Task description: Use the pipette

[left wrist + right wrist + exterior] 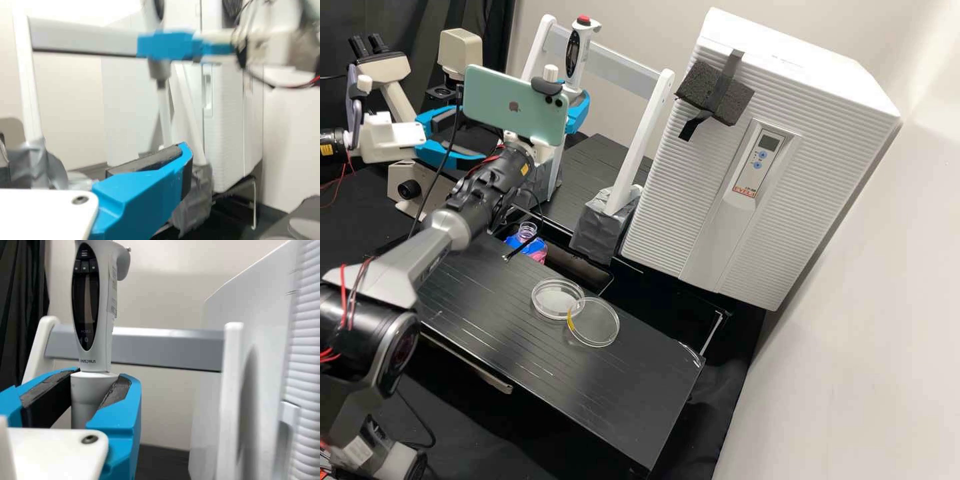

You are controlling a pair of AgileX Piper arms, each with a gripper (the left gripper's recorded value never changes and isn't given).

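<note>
A: Where is the pipette (577,47)?

B: It stands upright in the right hand (577,110), high over the desk (620,393). It is just in front of the grey bar of the stand (640,133). The two blue fingers (117,400) are closed on its white body, below the dark display.

A: And the left hand (453,133)?

B: In the high view it is to the left of the right one, partly hidden by a green phone (513,103). In its own view one finger (145,192) shows a bare dark pad with nothing against it. So this hand is open and holds nothing.

A: What lies on the desk?

B: Two clear dishes (557,297) lie edge to edge; whether they overlap I cannot tell. Behind them stands a small bottle (530,243) with pink content and a blue wrap. A big white machine (753,153) is to the right of the stand.
</note>
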